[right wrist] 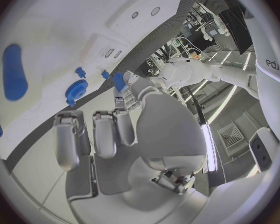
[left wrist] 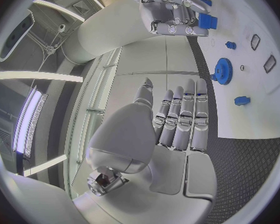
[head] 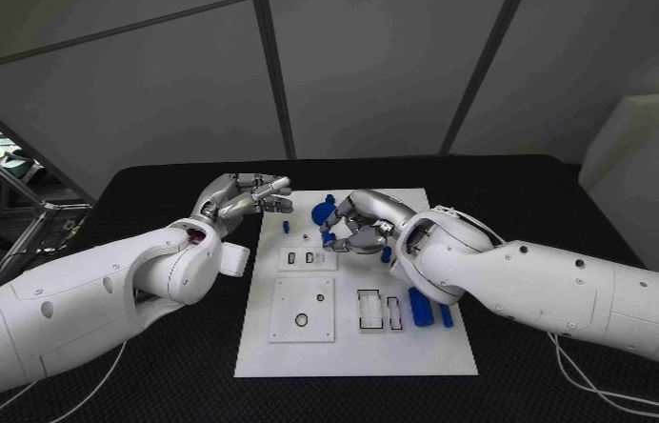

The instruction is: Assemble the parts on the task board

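Observation:
The white task board (head: 357, 356) lies in the middle of the black table. My right hand (head: 360, 225) hovers over its far half, fingers curled, and pinches a small blue block (left wrist: 207, 21); the block (right wrist: 118, 80) shows at its fingertips. A blue gear (head: 324, 213) lies on the board just beside that hand, on its far left side. My left hand (head: 245, 197) is at the board's far left corner, fingers (left wrist: 180, 117) straight and side by side, holding nothing. A small blue peg (head: 286, 225) stands close to the left hand.
Two long blue pieces (head: 420, 306) lie on the board's right side, under my right forearm. Rectangular slots (head: 373, 309) and a white inset plate with an oval hole (head: 302, 309) take up the near half. Black table surrounds the board.

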`<state>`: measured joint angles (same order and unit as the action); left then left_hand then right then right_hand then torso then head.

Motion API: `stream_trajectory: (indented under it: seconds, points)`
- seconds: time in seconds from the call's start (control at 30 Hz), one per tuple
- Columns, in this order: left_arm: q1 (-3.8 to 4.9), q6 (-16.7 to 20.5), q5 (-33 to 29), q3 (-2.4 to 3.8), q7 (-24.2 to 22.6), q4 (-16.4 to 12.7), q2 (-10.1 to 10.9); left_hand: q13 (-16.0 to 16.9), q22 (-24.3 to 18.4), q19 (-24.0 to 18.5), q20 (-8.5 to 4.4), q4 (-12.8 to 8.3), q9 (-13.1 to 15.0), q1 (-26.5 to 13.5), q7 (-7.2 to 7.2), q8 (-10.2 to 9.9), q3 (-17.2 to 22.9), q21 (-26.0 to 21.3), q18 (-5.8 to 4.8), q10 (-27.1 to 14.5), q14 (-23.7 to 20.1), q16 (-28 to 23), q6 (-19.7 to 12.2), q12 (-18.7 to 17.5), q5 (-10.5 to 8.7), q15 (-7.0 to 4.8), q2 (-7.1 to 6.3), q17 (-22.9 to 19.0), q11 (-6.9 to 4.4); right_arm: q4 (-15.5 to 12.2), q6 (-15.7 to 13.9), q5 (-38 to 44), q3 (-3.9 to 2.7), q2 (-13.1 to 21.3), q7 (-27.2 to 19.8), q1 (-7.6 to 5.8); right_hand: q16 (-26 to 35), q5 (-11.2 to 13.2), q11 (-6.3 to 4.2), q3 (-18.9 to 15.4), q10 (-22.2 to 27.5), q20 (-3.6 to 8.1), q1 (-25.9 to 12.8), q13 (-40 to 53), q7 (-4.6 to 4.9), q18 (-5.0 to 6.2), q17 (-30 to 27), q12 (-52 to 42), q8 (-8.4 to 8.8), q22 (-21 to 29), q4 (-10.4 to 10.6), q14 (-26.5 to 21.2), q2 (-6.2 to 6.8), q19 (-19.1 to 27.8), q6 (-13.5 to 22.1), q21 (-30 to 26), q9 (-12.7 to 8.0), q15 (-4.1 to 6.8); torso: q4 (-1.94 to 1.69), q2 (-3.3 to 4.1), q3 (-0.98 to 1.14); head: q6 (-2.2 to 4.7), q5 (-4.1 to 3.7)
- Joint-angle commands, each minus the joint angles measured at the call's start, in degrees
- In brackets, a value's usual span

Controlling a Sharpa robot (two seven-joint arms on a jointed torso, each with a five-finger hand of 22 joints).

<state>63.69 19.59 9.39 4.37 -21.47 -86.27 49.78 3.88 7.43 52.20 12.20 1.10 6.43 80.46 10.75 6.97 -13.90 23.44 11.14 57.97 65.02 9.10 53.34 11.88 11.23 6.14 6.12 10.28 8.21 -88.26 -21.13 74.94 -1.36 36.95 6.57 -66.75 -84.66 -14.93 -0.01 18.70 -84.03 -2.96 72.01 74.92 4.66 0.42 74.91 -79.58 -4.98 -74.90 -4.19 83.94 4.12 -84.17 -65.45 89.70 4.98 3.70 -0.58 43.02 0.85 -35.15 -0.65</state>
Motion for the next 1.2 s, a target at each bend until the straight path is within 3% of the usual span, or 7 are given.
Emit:
stream_trajectory:
  seconds: [0.03, 0.5, 0.73, 1.2]
  points:
    - [0.10, -0.7, -0.1, 0.06, -0.2, 0.1, -0.2, 0.0, -0.1, -0.2, 0.16, -0.3, -0.1, -0.1, 0.40, -0.3, -0.1, -0.4, -0.67, 0.1, -0.3, -0.2, 0.0, -0.3, -0.29, 0.03, 0.49, 0.1, 0.42, 0.4, 1.1, 4.2, 0.17, -1.1, 5.4, 0.26, 0.1, -0.3, -0.22, 0.3, -1.0, 0.40, -0.3, 5.2, -0.32, -0.42, 4.0, 0.0, -0.15, -15.1, 0.0, 3.7, -0.47, -5.8, -0.9, 0.3, 0.2, 0.32, 0.02, 0.04, 0.02, -0.20, 0.22]
    - [0.11, -0.8, -0.1, 0.06, -0.1, 0.1, -0.6, 0.0, -0.1, -0.2, 0.16, -0.3, -0.1, -0.1, 0.40, -0.3, -0.1, -0.4, -0.67, 0.1, -0.3, -0.2, 0.0, -0.3, -0.29, 0.03, 0.49, 0.1, 0.42, 3.0, 2.8, 8.4, 0.69, -5.0, 8.6, 1.27, 0.1, -0.3, -0.23, 0.2, -1.0, 0.44, -0.6, 5.2, -0.34, -0.42, 4.0, 0.0, -0.09, -15.1, 0.0, 3.7, -0.38, -5.8, -0.9, 0.3, 0.3, 0.35, -0.02, -0.01, 0.05, -0.79, 0.50]
    - [0.11, -0.9, -0.1, 0.06, -0.1, 0.2, -0.6, 0.0, -0.1, -0.2, 0.16, -0.3, -0.1, -0.1, 0.40, -0.3, -0.1, -0.4, -0.67, 0.1, -0.3, -0.2, 0.0, -0.3, -0.29, 0.03, 0.49, 0.1, 0.42, 4.0, 4.0, 9.6, 0.78, -6.0, 8.9, 1.35, 0.2, -0.3, -0.25, 0.1, -1.0, 0.46, -0.7, 5.2, -0.36, -0.42, 3.9, 0.0, -0.05, -15.1, 0.0, 3.7, -0.33, -5.8, -1.0, 0.3, 0.3, 0.36, 0.10, -0.02, 0.08, -1.09, 0.68]
    - [0.11, -0.9, -0.1, 0.06, -0.1, 0.3, -0.6, 0.0, -0.2, -0.1, 0.16, -0.5, 0.0, -0.1, 0.38, -0.4, -0.2, -0.5, -0.67, 0.2, -0.2, -0.4, 0.2, -0.5, -0.35, 0.02, 0.65, 0.2, 0.41, 5.0, 5.5, 11.0, 0.83, -6.5, 9.4, 1.41, 0.2, -0.4, -0.28, -0.1, -0.9, 0.52, -1.3, 5.2, -0.39, -0.42, 4.0, 0.0, 0.14, -15.1, 0.0, 3.7, -0.01, -5.8, -1.0, 0.3, 0.3, 0.41, 0.01, -0.04, 0.06, -1.20, 0.65]
